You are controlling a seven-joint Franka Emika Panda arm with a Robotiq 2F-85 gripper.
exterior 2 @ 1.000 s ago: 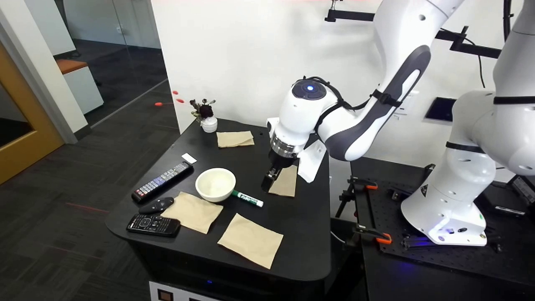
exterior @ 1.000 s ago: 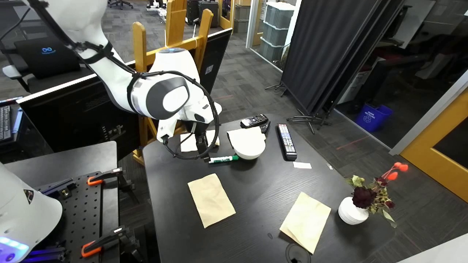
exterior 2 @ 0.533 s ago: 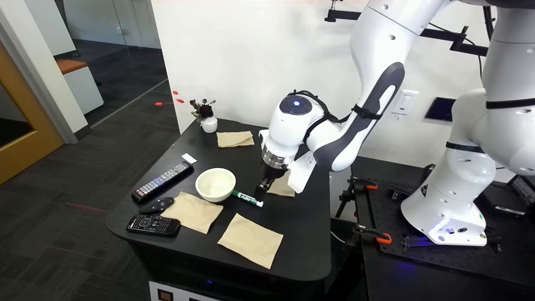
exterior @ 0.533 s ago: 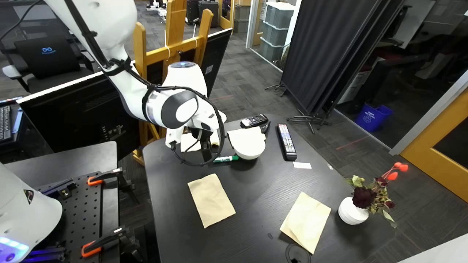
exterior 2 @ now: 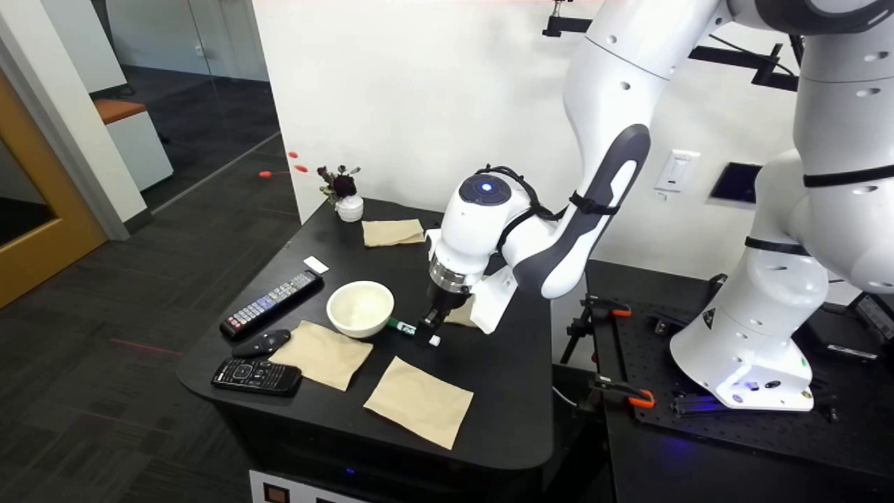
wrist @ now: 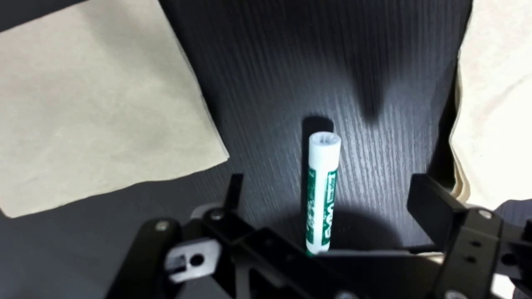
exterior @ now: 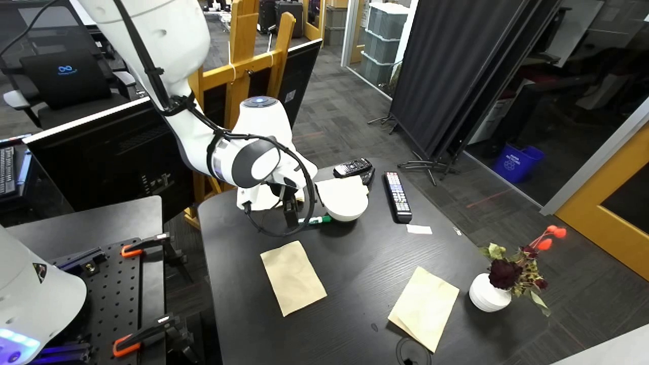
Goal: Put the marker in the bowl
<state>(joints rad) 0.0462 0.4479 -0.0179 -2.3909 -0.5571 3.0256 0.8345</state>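
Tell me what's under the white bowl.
The spot directly beneath the white bowl is covered by it. Beside it, the black table and a tan paper napkin show; whether it overlaps the napkin can't be told.

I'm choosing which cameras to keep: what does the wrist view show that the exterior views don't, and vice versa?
Only the wrist view: the open gap between the fingers, with the marker seen in it.
Only the exterior views: the vase of flowers and the long remote.
All share: the marker and tan paper sheets. I can't tell whether the bowl enters the wrist view.
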